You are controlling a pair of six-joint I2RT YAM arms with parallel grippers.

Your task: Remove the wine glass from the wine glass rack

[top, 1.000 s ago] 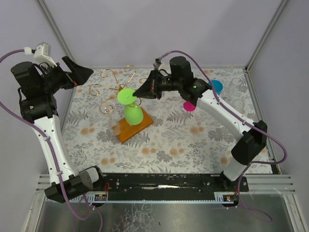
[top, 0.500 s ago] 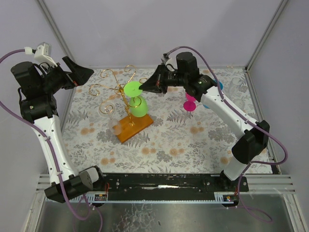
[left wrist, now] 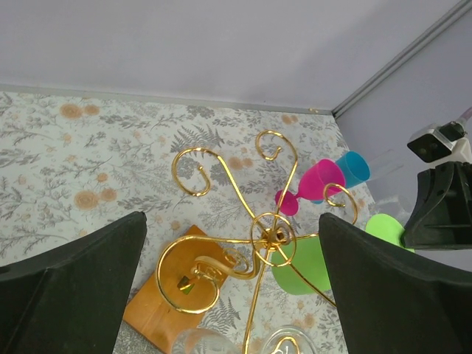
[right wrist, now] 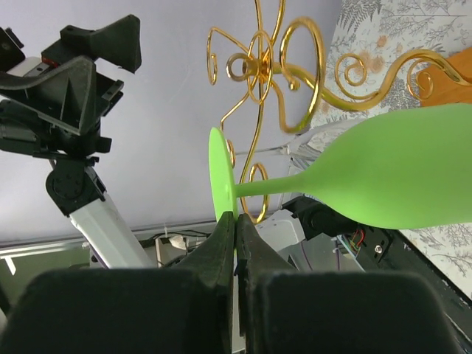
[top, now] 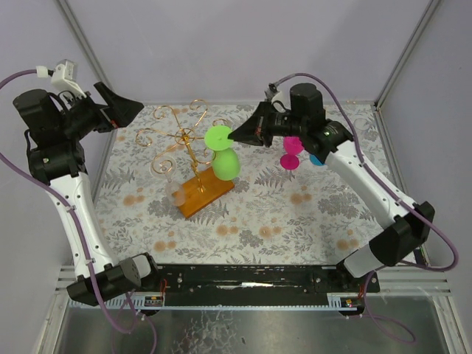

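Presently we list, from the top view, the worktop (top: 295,221) under a floral grey cover; on it, left of centre, the wine glass rack (top: 186,137), gold wire arms curling off a central stem, set on an orange-brown wooden base.

Item: wine glass (top: 227,164), bright green, at 3 o'clock of the rack stem; bowl over the right end of the base, round foot above it, tilted; in the right wrist view the stem runs level, foot on edge; whether it touches a wire arm we cannot tell.

Item: right end effector (top: 237,136), jaws together, clamped on the rim of the green foot, reaching in from 3 o'clock.

Item: left end effector (top: 122,112), jaws wide apart, holding nothing, raised at 10 o'clock of the rack, well apart from it; its camera looks down on the stem top.

Item: clear glass (top: 177,194), at 7 o'clock of the stem, by the near end of the base.

Item: pink glass (top: 291,155), at 3 o'clock of the green one; blue glass (top: 318,158) just beside it, partly hidden by the right arm.
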